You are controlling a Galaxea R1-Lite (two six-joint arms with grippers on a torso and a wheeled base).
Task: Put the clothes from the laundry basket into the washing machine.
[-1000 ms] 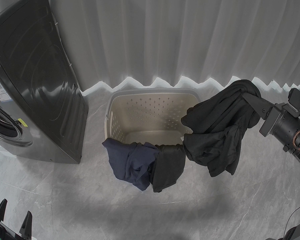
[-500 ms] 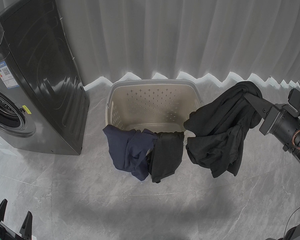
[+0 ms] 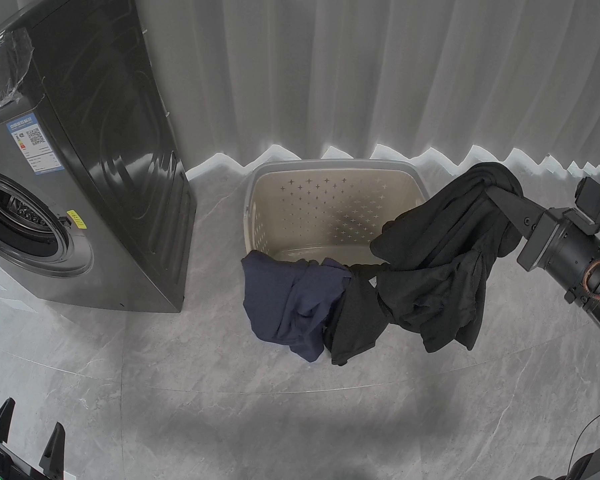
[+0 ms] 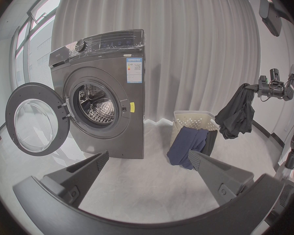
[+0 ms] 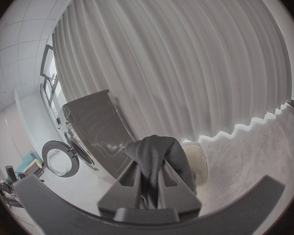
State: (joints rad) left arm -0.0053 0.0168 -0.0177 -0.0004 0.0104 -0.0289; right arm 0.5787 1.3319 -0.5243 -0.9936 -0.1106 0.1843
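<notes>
Right gripper (image 3: 505,200) is clamped tight on a black garment (image 3: 440,268), with the cloth bunched between its fingers and hanging in the air by the right side of the basket (image 3: 333,167). Over the front rim of the basket droop a navy garment (image 3: 283,298) and a dark cloth (image 3: 357,318), side by side. Washer (image 3: 113,155) stands on the floor to the left of the basket, its door (image 4: 36,118) swung wide open. Left gripper (image 4: 147,159) sits low, fingers spread wide, nothing between them.
</notes>
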